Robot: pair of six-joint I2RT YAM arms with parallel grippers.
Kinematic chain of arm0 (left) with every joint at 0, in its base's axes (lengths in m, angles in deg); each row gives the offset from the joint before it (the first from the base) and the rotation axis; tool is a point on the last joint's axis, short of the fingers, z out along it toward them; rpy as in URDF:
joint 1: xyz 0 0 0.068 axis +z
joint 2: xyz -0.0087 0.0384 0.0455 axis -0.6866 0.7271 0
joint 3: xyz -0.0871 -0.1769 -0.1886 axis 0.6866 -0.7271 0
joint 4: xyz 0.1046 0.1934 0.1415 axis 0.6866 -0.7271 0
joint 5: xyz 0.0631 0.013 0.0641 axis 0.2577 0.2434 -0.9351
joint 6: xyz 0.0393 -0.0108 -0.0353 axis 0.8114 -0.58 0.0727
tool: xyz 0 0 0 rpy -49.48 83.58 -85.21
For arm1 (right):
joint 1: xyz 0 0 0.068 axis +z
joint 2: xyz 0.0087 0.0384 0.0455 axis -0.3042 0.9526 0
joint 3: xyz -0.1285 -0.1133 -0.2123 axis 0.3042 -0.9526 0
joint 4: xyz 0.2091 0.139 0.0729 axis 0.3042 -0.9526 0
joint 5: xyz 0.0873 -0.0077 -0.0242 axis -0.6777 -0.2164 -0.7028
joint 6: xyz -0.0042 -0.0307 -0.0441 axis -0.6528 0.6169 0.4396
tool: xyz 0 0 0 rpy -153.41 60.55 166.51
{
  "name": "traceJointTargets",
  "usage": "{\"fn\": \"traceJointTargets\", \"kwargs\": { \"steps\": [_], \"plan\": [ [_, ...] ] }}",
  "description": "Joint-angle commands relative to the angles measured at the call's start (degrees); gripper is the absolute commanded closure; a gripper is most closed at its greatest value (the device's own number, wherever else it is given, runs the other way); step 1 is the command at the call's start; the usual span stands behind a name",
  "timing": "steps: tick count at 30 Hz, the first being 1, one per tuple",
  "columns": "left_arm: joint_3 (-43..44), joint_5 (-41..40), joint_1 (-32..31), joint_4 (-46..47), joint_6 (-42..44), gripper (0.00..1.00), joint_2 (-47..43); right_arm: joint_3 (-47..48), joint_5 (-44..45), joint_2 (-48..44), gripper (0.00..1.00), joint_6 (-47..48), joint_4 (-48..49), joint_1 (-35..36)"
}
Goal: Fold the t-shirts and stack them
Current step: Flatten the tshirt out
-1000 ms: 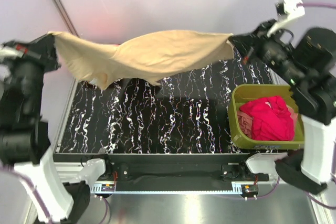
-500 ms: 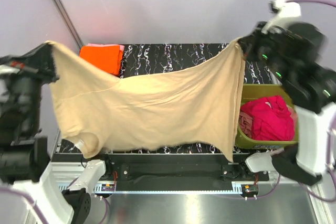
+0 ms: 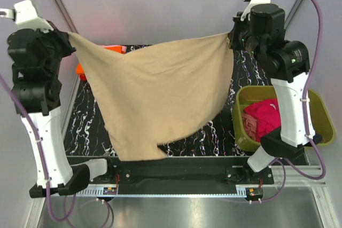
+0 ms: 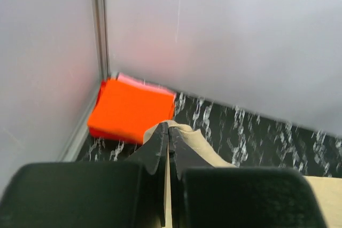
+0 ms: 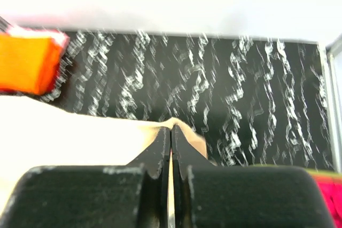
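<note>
Both raised high: left end effector (image 4: 168, 132), right end effector (image 5: 171, 132) pinch tan t-shirt (image 3: 155, 94) corners.

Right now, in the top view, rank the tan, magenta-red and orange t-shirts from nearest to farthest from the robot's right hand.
1. Tan t-shirt: pinched in the right hand.
2. Magenta-red t-shirt: in the tub, right side.
3. Orange t-shirt: far left corner.

t-shirts 5: tan (image 3: 160, 94), orange (image 4: 128, 110), pink (image 4: 139, 81), magenta (image 3: 262, 116), dusty pink | tub (image 3: 323, 124) 1 | arms (image 3: 40, 105) (image 3: 291, 100) 2
</note>
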Motion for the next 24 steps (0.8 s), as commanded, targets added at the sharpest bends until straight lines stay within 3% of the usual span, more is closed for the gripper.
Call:
{"fn": "traceJointTargets", "kwargs": {
  "steps": [1, 6, 10, 16, 24],
  "plan": [
    [7.9, -3.5, 0.0, 6.9, 0.6, 1.00, -5.1, 1.4, -3.4, -2.2, 1.00, 1.2, 4.2, 0.1],
    [3.1, -4.6, -0.1, 10.3, -4.1, 1.00, -12.2, -9.3, -10.3, -12.0, 1.00, 0.2, 9.0, 0.1],
    [2.5, -6.2, 0.0, 11.3, -6.5, 1.00, -17.3, -15.3, -11.0, -18.8, 1.00, -0.7, 9.8, 0.1],
    [6.5, -5.1, -0.1, 11.3, -9.7, 1.00, -20.4, -17.4, -12.8, -27.4, 1.00, -2.6, 9.7, 0.1],
    [5.8, -7.0, -0.1, 11.0, -8.5, 1.00, -21.9, -16.7, -8.9, -27.9, 1.00, -3.1, 10.8, 0.1]
  ]
}}
